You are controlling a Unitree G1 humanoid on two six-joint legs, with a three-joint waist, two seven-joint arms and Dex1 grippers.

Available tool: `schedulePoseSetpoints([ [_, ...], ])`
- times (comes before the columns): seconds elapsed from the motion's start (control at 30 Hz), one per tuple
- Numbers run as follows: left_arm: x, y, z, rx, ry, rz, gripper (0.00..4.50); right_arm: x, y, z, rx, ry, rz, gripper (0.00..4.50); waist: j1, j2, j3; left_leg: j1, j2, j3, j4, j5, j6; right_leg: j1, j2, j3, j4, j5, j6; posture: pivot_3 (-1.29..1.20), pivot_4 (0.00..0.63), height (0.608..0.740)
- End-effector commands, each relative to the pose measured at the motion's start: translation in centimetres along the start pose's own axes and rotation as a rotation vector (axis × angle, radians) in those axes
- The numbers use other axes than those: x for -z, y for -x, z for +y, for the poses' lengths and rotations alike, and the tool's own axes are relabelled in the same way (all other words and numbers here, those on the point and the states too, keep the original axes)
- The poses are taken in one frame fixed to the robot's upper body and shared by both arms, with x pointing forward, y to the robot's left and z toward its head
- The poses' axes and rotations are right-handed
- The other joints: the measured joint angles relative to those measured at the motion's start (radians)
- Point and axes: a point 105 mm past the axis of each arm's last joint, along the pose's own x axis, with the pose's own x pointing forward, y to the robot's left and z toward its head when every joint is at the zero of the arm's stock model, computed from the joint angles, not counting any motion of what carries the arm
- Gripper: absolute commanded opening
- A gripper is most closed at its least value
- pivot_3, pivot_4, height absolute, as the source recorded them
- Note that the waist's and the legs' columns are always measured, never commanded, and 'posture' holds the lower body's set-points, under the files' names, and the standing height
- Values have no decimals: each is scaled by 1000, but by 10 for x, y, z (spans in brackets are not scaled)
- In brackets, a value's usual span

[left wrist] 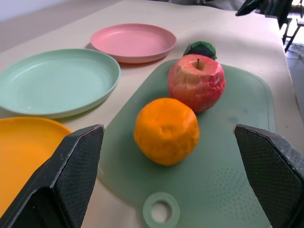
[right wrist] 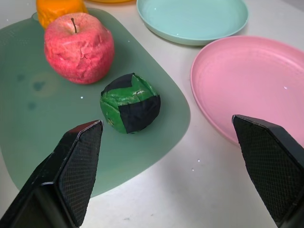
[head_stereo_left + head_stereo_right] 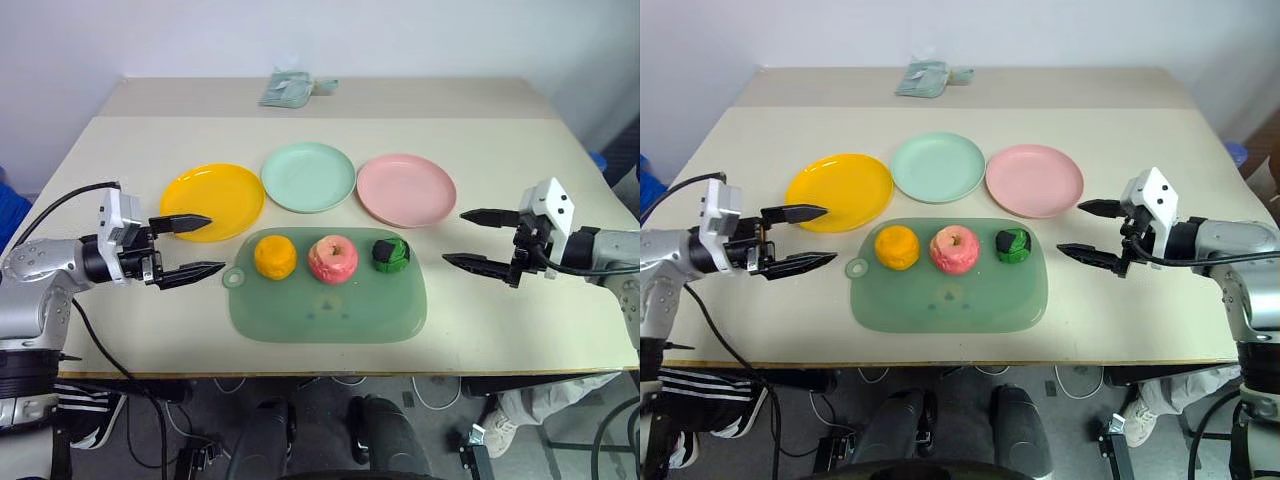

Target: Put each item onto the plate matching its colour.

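The orange fruit (image 3: 275, 256), the pink-red apple (image 3: 332, 259) and the green-and-black lump (image 3: 391, 254) sit in a row on the green board (image 3: 330, 310), none yet on a plate. They look like light, rigid toys with crinkled skins (probably not slippery), so a pinch across the widest part should hold; the small lump leaves least margin. Behind the board lie the yellow-orange plate (image 3: 212, 199), mint green plate (image 3: 308, 176) and pink plate (image 3: 406, 189), all bare. The left gripper (image 3: 188, 246) and right gripper (image 3: 474, 239) hover wide apart at the table's sides, both spread wide and empty
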Motion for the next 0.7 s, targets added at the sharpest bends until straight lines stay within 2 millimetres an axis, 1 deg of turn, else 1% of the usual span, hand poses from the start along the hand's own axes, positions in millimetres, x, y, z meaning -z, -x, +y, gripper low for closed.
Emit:
schedulePoseSetpoints([
  [0.03,-10,1,2,8,-42,-9,4500,-16,6,0,28,45,-44,4443,0,0,0,0,0,0,0,0,0,0,0,0,0,0,1,0,150,736],
  [0.2,-10,-1,4,12,-42,-12,4500,-17,8,1,39,48,-43,4443,6,0,0,0,0,0,0,0,0,0,0,0,0,0,1,0,150,736],
  [0.37,-10,3,10,-5,-49,-12,4500,-23,6,2,44,64,-62,4443,4,0,0,0,-1,1,1,0,0,1,1,-1,0,1,1,0,150,736],
  [0.5,-14,8,14,-28,-65,-11,4500,-28,-2,1,31,74,-97,4443,1,0,0,0,0,1,1,0,0,1,2,-1,1,1,2,0,150,736],
  [0.57,-18,10,17,-44,-83,-9,4500,-31,-10,5,11,61,-116,4443,2,0,0,0,0,1,1,0,0,1,3,-2,1,1,2,0,150,736],
  [0.63,-25,9,17,-53,-90,-21,4500,-33,-14,6,-6,56,-124,4443,2,0,0,0,0,1,1,0,0,1,3,-2,2,1,2,0,150,736],
  [0.7,-28,13,16,-51,-87,-24,4500,-37,-20,11,-31,40,-134,4443,2,0,0,0,0,1,1,0,0,1,3,-2,2,1,2,0,150,736],
])
